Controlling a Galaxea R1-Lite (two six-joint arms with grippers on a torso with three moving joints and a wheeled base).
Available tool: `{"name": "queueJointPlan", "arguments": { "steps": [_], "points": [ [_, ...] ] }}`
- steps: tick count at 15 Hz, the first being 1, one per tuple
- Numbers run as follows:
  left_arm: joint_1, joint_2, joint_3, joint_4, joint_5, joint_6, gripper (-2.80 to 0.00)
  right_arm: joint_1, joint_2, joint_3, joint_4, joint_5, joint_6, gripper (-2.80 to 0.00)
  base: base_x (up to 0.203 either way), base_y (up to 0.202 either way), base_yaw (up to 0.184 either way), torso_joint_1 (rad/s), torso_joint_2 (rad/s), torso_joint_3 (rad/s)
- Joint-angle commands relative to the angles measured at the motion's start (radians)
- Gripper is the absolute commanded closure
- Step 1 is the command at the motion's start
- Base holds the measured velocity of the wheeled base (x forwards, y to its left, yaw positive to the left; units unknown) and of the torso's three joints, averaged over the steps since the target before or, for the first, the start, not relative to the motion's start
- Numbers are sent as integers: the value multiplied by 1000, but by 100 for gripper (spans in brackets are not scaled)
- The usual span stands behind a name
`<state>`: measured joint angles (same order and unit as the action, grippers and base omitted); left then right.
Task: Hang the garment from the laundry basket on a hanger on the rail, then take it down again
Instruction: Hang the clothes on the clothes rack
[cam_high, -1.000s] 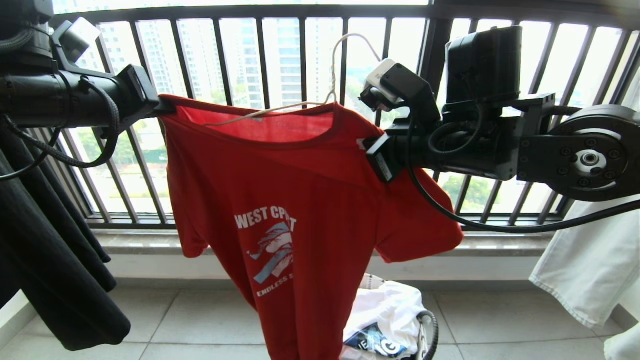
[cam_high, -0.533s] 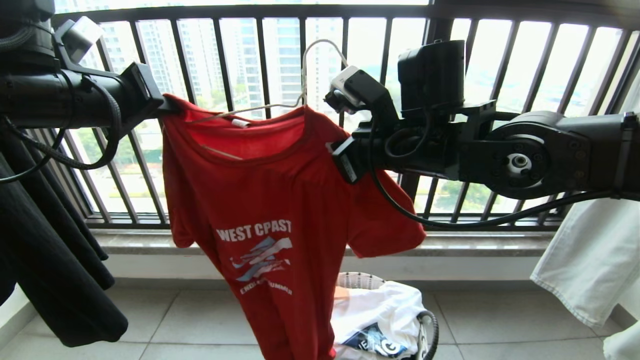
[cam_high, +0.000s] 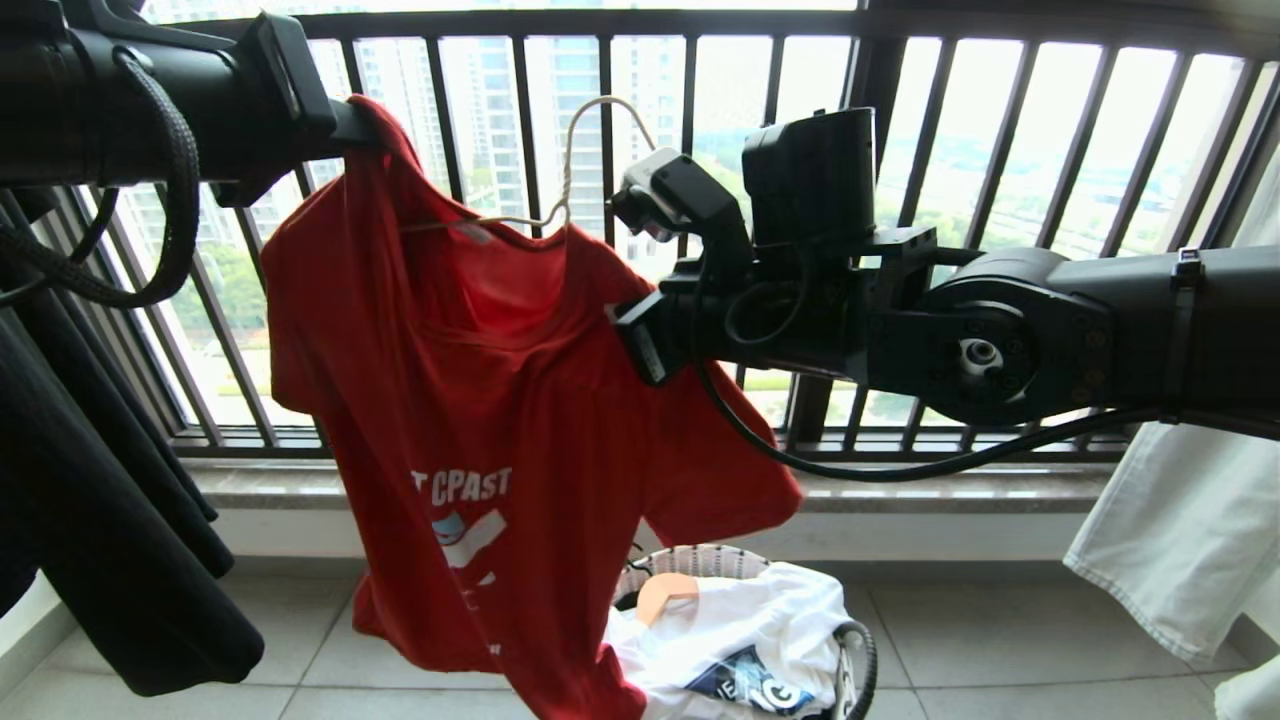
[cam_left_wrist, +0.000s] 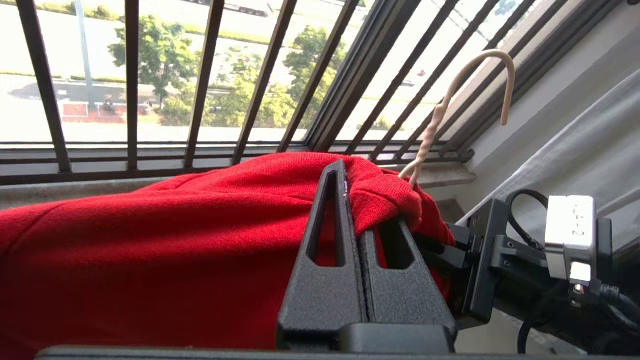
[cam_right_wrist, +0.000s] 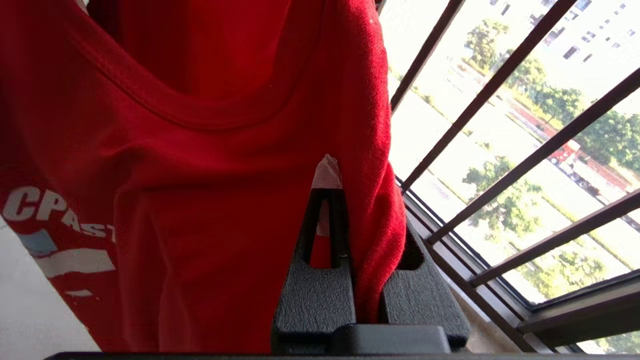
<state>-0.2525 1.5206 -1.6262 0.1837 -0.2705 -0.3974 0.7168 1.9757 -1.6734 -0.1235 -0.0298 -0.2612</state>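
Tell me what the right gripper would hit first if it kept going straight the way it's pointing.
Probably the left gripper holding the red T-shirt's other shoulder; the right gripper points toward it, though depth is unclear.

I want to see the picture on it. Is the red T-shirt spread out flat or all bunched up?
Bunched. The red short-sleeved T-shirt hangs folded lengthwise between left gripper and right gripper, hiding part of its lettering.
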Motion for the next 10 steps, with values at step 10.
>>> {"name": "queueJointPlan", "arguments": {
  "steps": [10],
  "points": [
    [-225,203,-201,-95,123,266,0,-48,-16,143,-228,97,126,0,0,0,0,0,0,0]
  ]
}}
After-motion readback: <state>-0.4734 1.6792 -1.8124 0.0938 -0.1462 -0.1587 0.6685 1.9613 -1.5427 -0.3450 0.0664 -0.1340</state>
